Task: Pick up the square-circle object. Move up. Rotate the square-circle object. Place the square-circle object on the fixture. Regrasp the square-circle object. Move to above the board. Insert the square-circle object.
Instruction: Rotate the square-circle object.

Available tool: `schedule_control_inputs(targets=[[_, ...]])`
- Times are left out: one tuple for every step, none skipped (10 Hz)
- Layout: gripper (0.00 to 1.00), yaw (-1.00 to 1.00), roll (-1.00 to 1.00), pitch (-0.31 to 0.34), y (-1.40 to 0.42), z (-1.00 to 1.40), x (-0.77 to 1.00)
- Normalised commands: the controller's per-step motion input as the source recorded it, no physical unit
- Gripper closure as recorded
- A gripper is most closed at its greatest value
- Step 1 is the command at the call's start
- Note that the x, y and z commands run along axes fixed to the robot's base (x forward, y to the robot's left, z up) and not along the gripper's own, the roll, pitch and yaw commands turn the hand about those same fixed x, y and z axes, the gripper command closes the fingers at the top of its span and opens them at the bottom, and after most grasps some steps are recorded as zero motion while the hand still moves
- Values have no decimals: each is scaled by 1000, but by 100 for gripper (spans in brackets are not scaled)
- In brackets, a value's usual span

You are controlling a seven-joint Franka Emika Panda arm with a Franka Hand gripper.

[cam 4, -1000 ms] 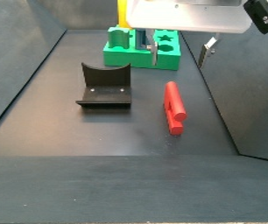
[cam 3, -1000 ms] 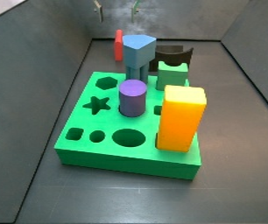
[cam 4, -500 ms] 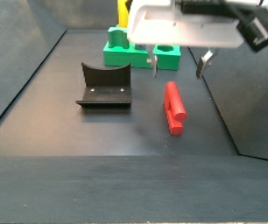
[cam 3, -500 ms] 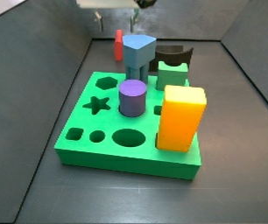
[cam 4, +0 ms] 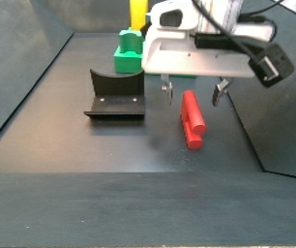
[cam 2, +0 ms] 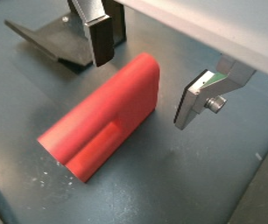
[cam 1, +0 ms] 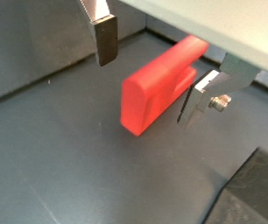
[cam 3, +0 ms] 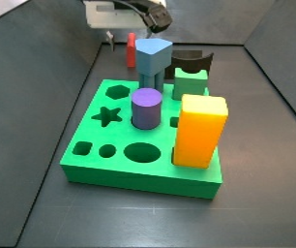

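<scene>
Gripper [cam 4: 193, 96] is over the floor, above the upper end of the slim red elongated block, the square-circle object [cam 4: 191, 118]. Jaws are spread wide with the block lying between the two fingers [cam 1: 105, 38], not pinched: both wrist views show a gap on each side of it. Silver plate fingers with dark pads, one per side of the red block [cam 2: 107, 115]; in a wrist view [cam 1: 164, 84] the block's square end face is toward the camera.

The red block stands on its long narrow edge on the dark floor, long axis running roughly 12 to 6 o'clock in a side view. The dark L-shaped bracket on a base plate, the fixture [cam 4: 116, 94], stands at about 9 o'clock from the block, apart from it; it also shows in a wrist view [cam 2: 57, 41] beyond one finger.

The thick bright green square slab with cut-out holes, the board [cam 3: 109, 150], shows in a side view; the other side view puts it [cam 4: 139, 63] at about 11 o'clock from the block, behind the gripper. On the board: a purple cylinder [cam 3: 145, 108] upright near the middle, a tall yellow rectangular block [cam 3: 200, 130] at its 4 o'clock, a blue-grey peg [cam 3: 154, 63] at 12 o'clock. The red block's top [cam 3: 133, 48] peeks out just beside that peg, beneath the gripper [cam 3: 122, 37].
</scene>
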Motion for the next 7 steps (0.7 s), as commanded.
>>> schedule_control_inputs(targets=[[0, 18, -120, -43, 13, -792, 58], [0, 17, -129, -51, 15, -658, 50], [0, 15, -136, -55, 15, -561, 43], [0, 14, -140, -59, 16, -496, 47], [0, 9, -147, -58, 19, -375, 47], [0, 7, -154, -59, 18, -288, 45], [0, 5, -160, -68, 20, -177, 42]])
